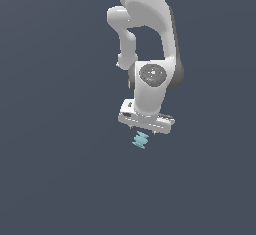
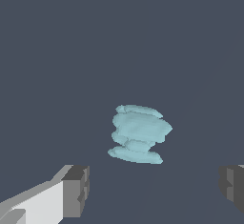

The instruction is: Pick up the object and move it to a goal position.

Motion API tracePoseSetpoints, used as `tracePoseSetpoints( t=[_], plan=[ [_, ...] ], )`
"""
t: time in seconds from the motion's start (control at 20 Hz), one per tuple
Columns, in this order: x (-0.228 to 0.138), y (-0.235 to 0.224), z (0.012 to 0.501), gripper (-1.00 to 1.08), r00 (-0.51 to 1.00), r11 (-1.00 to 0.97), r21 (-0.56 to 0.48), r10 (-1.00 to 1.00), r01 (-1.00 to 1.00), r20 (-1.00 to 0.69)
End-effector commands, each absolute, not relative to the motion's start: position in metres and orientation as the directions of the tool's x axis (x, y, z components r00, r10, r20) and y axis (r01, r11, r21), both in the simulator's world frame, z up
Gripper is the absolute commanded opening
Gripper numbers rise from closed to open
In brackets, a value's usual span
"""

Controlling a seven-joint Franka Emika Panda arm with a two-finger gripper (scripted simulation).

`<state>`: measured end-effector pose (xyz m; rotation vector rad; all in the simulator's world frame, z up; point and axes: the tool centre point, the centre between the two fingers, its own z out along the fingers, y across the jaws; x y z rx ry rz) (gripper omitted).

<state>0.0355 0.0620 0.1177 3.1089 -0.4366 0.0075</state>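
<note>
A flat, dark slate-blue bench (image 1: pixel 55 179) fills both views edge to edge — no rim, wall or container shows, and open surface lies on every side of the work. The white arm (image 1: pixel 150 34) comes down from the top of the exterior view, its wrist turned downward. Its claw (image 1: pixel 145 130) hangs just above the object (image 1: pixel 140 140), a small pale cyan lump of stacked wavy ridges that sits on the bench slightly toward the exterior view's left of the claw's middle. In the wrist view the grey fingers (image 2: pixel 76 190) stand wide apart — the object (image 2: pixel 139 133) lies beyond the gap between them, touched by neither.
</note>
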Motion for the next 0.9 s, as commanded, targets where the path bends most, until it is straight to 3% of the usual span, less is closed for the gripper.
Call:
tracePoseSetpoints(
  t=[0.0,0.85],
  plan=[
    [0.039,0.061,0.110,1.00,0.944,-0.944,0.000,-0.329,-0.329,0.003],
    [0.044,0.060,0.087,1.00,0.904,-0.904,0.000,-0.428,-0.428,0.000]
  ],
)
